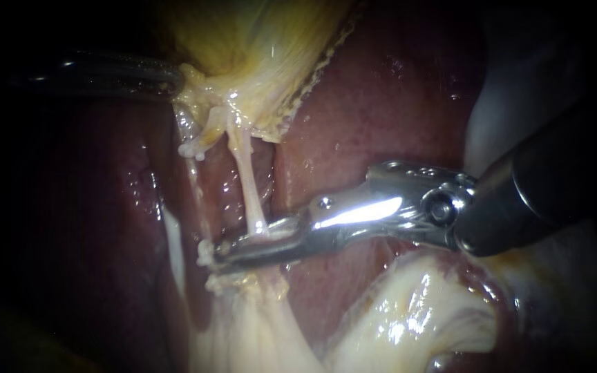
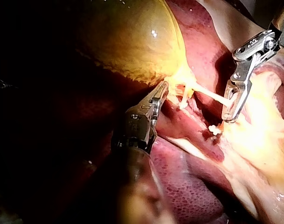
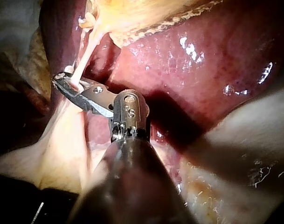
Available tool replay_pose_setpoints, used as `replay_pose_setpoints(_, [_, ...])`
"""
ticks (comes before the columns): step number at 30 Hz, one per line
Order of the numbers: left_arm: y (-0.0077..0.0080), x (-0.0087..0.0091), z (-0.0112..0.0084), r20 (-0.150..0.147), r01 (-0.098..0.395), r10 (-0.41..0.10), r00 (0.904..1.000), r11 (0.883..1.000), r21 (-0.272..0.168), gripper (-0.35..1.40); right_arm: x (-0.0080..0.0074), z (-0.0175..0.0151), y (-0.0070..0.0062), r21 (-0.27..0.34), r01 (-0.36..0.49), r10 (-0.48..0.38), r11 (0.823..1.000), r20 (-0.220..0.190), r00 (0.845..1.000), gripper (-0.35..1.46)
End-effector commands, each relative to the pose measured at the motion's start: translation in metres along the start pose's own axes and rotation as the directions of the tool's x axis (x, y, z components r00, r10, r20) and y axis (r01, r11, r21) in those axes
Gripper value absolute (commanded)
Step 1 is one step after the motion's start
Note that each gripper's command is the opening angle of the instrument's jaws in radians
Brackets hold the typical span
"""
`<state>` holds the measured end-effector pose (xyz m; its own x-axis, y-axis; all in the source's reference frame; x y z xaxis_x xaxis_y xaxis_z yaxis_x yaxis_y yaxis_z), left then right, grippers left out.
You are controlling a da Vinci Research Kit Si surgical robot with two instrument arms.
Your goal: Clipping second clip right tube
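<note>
The yellow gallbladder (image 1: 264, 55) hangs over the dark red liver (image 1: 381, 103). Two pale strands run down from its neck; the thicker right tube (image 1: 247, 183) ends between the jaws of my right instrument (image 1: 221, 250), which are shut on its lower end. In the right wrist view the same tube (image 3: 83, 60) enters those jaws (image 3: 58, 80) near their tips. My left instrument (image 1: 174, 84) comes in dark from the left, and its jaws (image 2: 162, 88) are shut on the gallbladder's neck (image 2: 179, 77). I see no clip on the tube.
A thinner strand (image 1: 198, 200) runs just left of the tube, with small white knobs of tissue (image 1: 205, 255) at its lower end. Pale fatty tissue (image 1: 409, 318) bulges below the right instrument's shaft. Liver (image 2: 188, 186) lies under the left instrument.
</note>
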<state>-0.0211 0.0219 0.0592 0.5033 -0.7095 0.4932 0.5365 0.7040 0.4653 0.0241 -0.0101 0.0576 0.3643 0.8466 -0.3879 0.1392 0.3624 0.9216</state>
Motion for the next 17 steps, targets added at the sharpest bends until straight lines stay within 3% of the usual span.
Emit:
replay_pose_setpoints(1, [0.0,0.0,0.0,0.0,0.0,0.0,1.0,1.0,0.0,-0.35,0.0001,0.0,0.0,0.003,0.002,-0.002,1.0,0.003,1.0,-0.35])
replay_pose_setpoints(17, [0.0,0.0,0.0001,0.0,0.0,0.0,1.0,1.0,0.0,-0.35,0.0003,-0.0004,0.0005,0.008,0.001,-0.002,1.0,0.006,1.0,-0.35])
